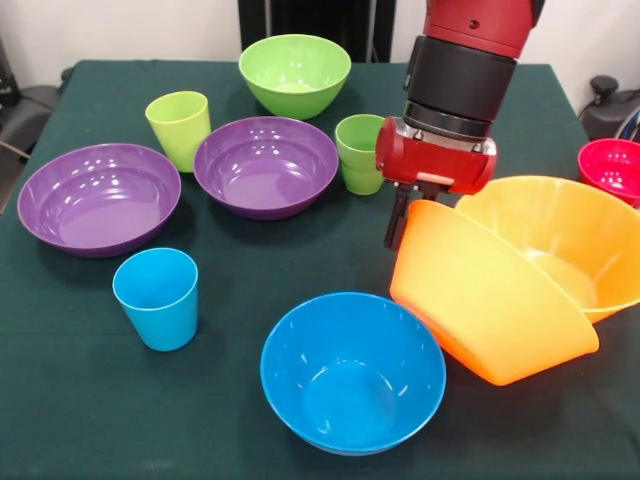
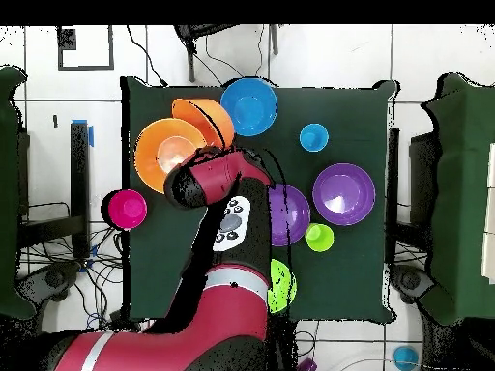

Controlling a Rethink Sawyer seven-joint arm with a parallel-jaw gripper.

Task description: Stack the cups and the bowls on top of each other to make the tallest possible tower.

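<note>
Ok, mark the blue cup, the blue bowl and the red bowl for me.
blue cup [image 1: 157,298]: front view, on its outer wall.
blue bowl [image 1: 352,375]: front view, on its inner floor.
red bowl [image 1: 612,168]: front view, on its inside wall.

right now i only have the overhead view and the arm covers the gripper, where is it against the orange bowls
observer: the gripper is low at the raised rim of the tipped orange bowl; open or shut, I cannot tell.
operator: tipped how
observer: it is tilted, with its opening turned away from the front camera.
operator: any cup under the arm
observer: yes, a green cup stands upright beside a purple bowl.
</note>
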